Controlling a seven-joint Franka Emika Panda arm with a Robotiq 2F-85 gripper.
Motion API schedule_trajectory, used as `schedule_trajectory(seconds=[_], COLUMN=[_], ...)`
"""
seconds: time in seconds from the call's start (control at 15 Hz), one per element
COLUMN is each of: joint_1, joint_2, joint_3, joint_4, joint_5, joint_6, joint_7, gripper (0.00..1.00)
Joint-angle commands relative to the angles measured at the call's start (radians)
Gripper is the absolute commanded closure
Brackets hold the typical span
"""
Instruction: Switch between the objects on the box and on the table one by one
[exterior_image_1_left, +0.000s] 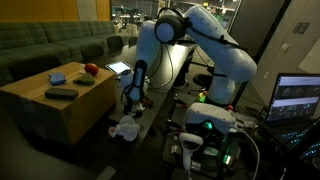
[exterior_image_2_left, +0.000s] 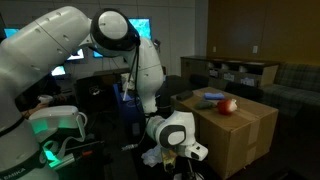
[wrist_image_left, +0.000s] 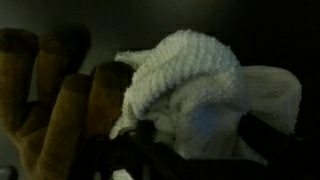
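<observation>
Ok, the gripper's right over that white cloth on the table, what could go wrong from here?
The brown plush piece lies against the white cloth in the wrist view, so the gripper closing here might pinch both.
The cloth is soft and bunched; the grip may catch only a fold and slip on the lift.
The box already carries a red roundish piece; a trailing cloth could knock it rolling off.

I'm looking out at a dim room, and the green sofa (exterior_image_1_left: 45, 45) is the big thing in it. Past the far end of the sofa, dark windows (exterior_image_1_left: 130, 12) catch spots of light. A low shelf unit (exterior_image_2_left: 232, 70) stands just beside the sofa, under a plain wall (exterior_image_2_left: 260, 25). Well apart from the sofa, a screen (exterior_image_1_left: 297, 98) glows.
</observation>
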Motion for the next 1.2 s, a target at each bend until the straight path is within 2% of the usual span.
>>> schedule_trajectory(seconds=[0.0,0.4,0.47,0.73,1.13], joint_1=[-0.025,-0.076,-0.091,-0.086,0.041], joint_2=[0.039,-0.104,-0.138,-0.302,-0.594], joint_3=[0.015,0.052,0.067,0.077,-0.008], joint_4=[0.060,-0.022,-0.041,-0.145,-0.305], joint_5=[0.042,0.024,0.023,0.014,-0.067], joint_6=[-0.038,-0.097,-0.112,-0.172,-0.244], joint_7=[-0.051,-0.152,-0.177,-0.208,-0.052], gripper=[0.41,0.84,0.87,0.86,0.86])
